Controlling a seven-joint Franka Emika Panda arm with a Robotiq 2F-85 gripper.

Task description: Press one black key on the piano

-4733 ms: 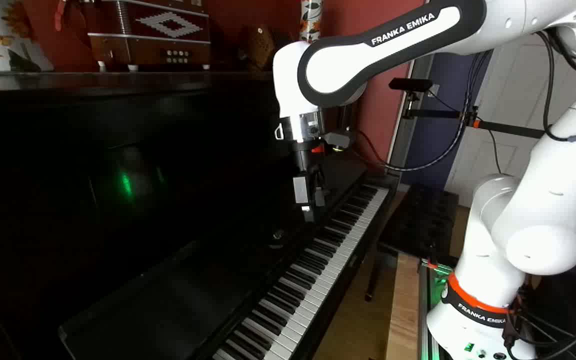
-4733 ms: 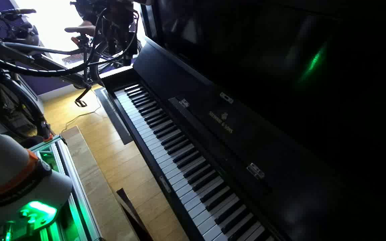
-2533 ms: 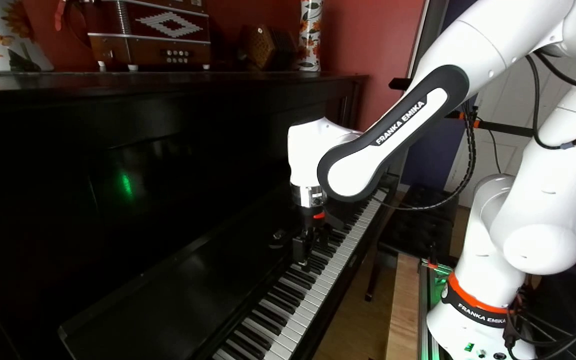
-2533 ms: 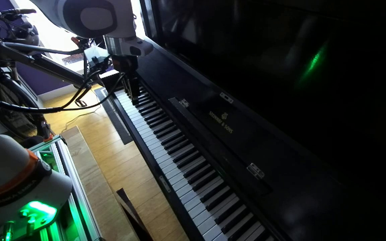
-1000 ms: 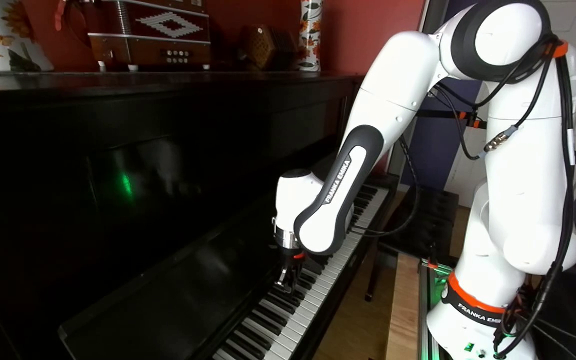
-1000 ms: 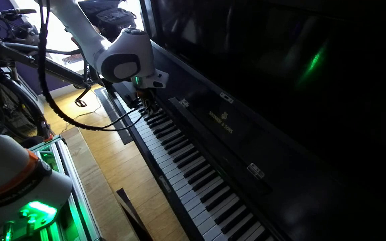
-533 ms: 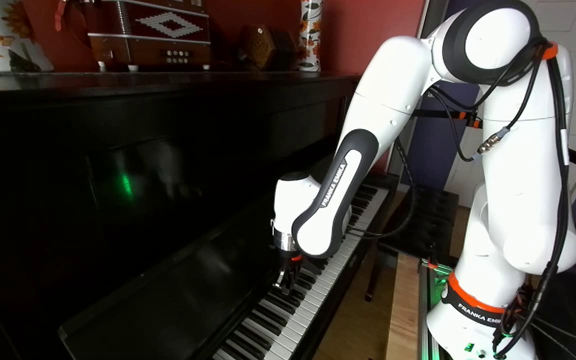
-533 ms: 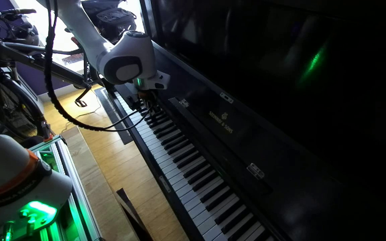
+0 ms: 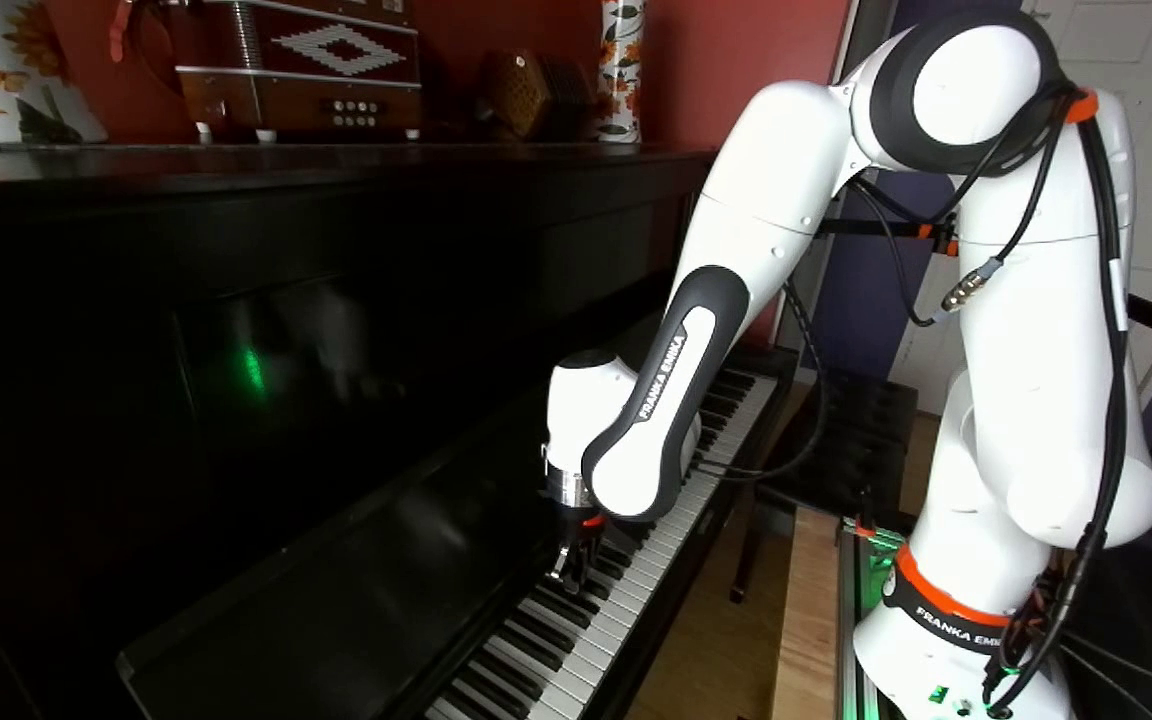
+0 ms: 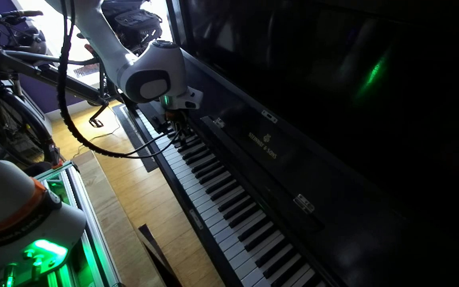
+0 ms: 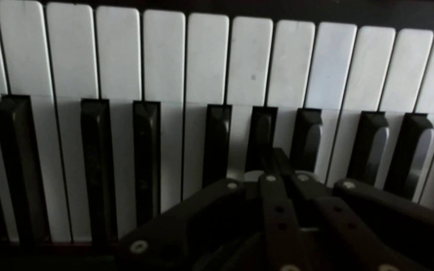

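The glossy black piano fills much of both exterior views, its row of white and black keys running along the front. My gripper is shut with nothing held, fingers together and pointing down. In the wrist view its tips lie over the black key, the middle one of a group of three, whose rear part they hide. That key looks darker and lower than the black key beside it. Contact at the tips is too dark to make out. In an exterior view the gripper stands low over the keyboard.
The upright fallboard rises close behind the keys. A padded bench and a wooden board stand in front of the piano. Accordions sit on its top. A bicycle leans beyond the far end.
Over the last several seconds my gripper has come down from high above the piano to key level and moved along the keyboard. In the last second it has shifted only slightly.
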